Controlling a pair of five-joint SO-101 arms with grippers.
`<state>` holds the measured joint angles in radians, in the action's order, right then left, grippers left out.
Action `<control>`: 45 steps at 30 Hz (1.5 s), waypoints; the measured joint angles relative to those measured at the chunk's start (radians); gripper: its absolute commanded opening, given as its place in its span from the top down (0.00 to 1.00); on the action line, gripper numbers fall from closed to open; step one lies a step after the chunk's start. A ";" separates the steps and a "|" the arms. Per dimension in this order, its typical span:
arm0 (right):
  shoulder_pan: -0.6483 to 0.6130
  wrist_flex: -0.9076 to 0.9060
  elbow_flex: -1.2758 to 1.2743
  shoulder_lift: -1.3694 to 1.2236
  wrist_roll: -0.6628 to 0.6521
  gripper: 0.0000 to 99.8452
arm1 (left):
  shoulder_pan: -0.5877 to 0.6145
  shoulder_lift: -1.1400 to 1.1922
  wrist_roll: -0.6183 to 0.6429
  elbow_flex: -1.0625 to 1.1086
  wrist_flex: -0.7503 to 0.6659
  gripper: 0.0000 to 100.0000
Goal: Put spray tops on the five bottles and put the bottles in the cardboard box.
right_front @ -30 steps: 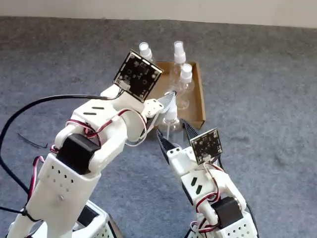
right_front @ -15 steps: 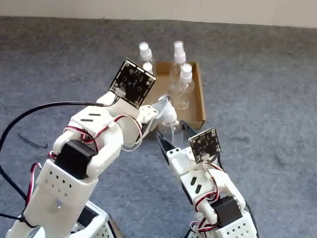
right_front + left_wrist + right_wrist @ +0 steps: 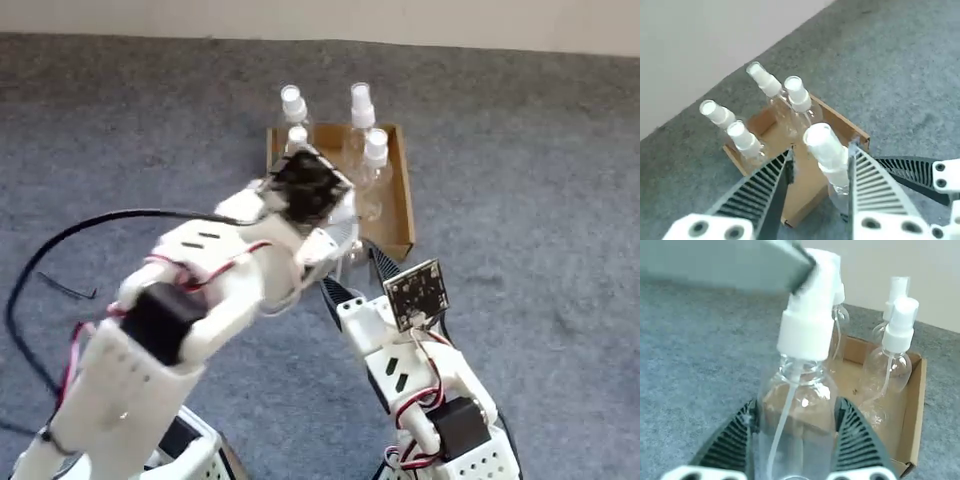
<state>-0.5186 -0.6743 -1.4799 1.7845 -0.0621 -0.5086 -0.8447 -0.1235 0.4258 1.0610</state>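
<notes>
A clear bottle (image 3: pixel 790 385) is held up above the grey carpet just in front of the cardboard box (image 3: pixel 404 200), with my right gripper (image 3: pixel 796 412) shut on its body. A white spray top (image 3: pixel 824 145) sits on its neck. My left gripper (image 3: pixel 821 150) is open and straddles that top from above, one finger close against it and a gap at the other. In the high view the left wrist covers the bottle, and my right gripper (image 3: pixel 350 268) is below it. Several capped bottles (image 3: pixel 790 107) stand upright inside the box (image 3: pixel 842 121).
The box (image 3: pixel 914 405) sits toward the far edge of the carpet, near a pale wall. A black cable (image 3: pixel 60 235) loops over the carpet beside the left arm's base. Open carpet (image 3: pixel 530 230) lies on both sides of the box.
The left arm's wrist has tipped forward and down over the held bottle, bringing its fingers around the spray top. The right arm and its bottle have stayed put.
</notes>
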 measured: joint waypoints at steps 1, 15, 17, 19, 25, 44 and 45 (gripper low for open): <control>0.000 0.000 0.000 0.000 0.000 1.00 | 0.014 -0.023 0.000 -0.018 0.018 0.83; 0.133 0.107 0.086 -0.057 0.000 1.00 | 0.110 -0.318 -0.006 0.245 0.117 0.83; 0.133 0.109 0.160 -0.144 0.000 1.00 | 0.147 -0.327 -0.006 0.307 0.087 0.82; 0.135 0.109 0.258 -0.275 0.000 1.00 | 0.176 -0.354 -0.006 0.362 0.072 0.82; 0.089 0.110 0.589 -0.741 0.058 1.00 | 0.184 -0.516 0.005 0.559 0.040 0.82; -0.195 -0.141 1.028 -1.217 0.147 1.00 | 0.238 -0.896 0.012 0.870 -0.115 0.82; -0.195 -0.149 1.033 -1.217 0.149 1.00 | 0.238 -0.896 0.012 0.882 -0.132 0.82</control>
<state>-0.7135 -0.8232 -0.4473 0.5677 0.0867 -0.2708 -1.7407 -0.1112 1.3080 0.9291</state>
